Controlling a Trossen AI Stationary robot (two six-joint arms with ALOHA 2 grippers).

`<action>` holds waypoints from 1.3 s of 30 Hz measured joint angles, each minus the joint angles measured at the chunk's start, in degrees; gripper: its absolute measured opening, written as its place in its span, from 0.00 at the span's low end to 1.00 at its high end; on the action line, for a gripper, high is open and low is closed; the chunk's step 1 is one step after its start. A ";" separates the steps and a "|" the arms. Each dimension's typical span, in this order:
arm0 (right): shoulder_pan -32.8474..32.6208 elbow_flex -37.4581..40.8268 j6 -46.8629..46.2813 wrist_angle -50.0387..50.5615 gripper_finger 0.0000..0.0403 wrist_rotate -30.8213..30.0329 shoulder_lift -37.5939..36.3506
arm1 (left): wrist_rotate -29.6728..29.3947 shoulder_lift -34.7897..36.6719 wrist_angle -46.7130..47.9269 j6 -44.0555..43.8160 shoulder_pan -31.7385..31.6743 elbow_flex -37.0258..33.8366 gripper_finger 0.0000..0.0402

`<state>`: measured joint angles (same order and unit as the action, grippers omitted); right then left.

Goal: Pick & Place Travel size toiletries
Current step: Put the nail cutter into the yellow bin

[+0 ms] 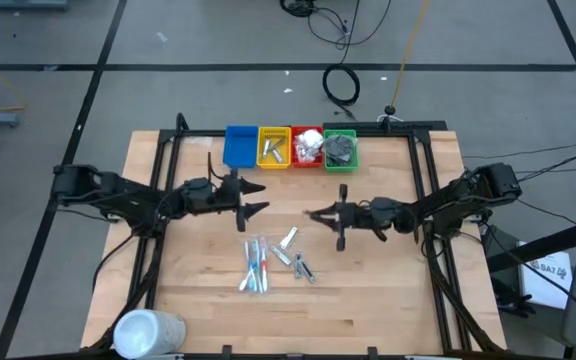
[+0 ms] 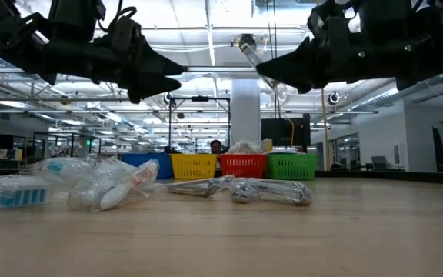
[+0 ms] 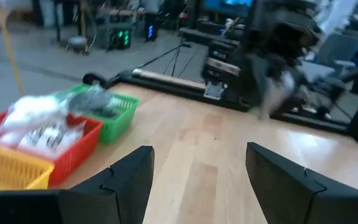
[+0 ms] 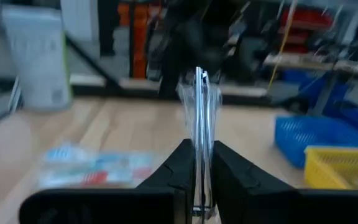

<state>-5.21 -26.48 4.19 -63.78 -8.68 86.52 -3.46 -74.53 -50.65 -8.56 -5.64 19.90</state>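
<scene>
My right tool [image 1: 311,213] is clamped tight on a short silver tube [image 4: 201,106]; the right wrist view shows it standing up thin between my two fingers [image 4: 182,163], pinched near its base. The tool is lifted off the worktop [image 1: 388,300], right of centre, pointing toward the left arm. In the low view the tube [image 2: 246,48] sticks out from the tip, high above the wood.

My left tool [image 1: 259,198] hangs spread wide, nothing in it; the left wrist view shows bare wood between both fingers [image 3: 132,177]. It sits left of centre, lifted, just in front of the blue bin [image 1: 239,146].

Remaining toiletries lie on the worktop between and in front of the two tools: a bunch of clear-wrapped blue/red sticks [image 1: 256,265] and, just to their right, a few silver tubes [image 1: 292,254]. In the low view the wrapped sticks [image 2: 91,183] are left, the tubes [image 2: 271,191] centre.

Along the far edge: blue bin, then yellow bin [image 1: 273,147] with silver tubes in it, red bin [image 1: 307,147] with white packets, green bin [image 1: 340,148] with dark grey pieces. All four touch side by side.

A large white cylinder [image 1: 149,332] lies at the near left corner, well apart from everything.
</scene>
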 joint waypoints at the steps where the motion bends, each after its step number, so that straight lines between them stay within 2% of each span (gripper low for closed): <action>1: 0.51 0.36 -0.02 -1.44 0.07 0.04 -0.04 | 0.00 -1.42 -2.02 1.52 0.39 0.14 0.62; 7: 1.88 0.75 -0.02 -2.48 0.07 0.21 -0.02 | -0.08 -9.90 -4.97 7.42 2.05 6.24 0.62; 12: 1.86 0.75 0.45 -2.90 0.07 0.17 -0.02 | -0.09 -17.47 -4.82 10.71 2.81 15.83 0.62; 19: 1.82 0.77 1.07 -3.29 0.07 0.25 -0.06 | 3.31 -24.95 -5.06 10.87 3.42 26.29 0.62; 29: 1.85 0.70 1.68 -3.50 0.07 0.17 -0.04 | 6.47 -26.31 -2.75 11.22 3.95 27.30 0.62; 39: 1.85 0.70 1.53 -3.70 0.07 1.48 -0.04 | 6.64 -26.31 -3.43 9.78 3.95 27.25 0.62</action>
<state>-3.36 -25.78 5.71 -67.48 -7.20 86.48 3.18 -100.84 -54.08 1.21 -1.69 47.16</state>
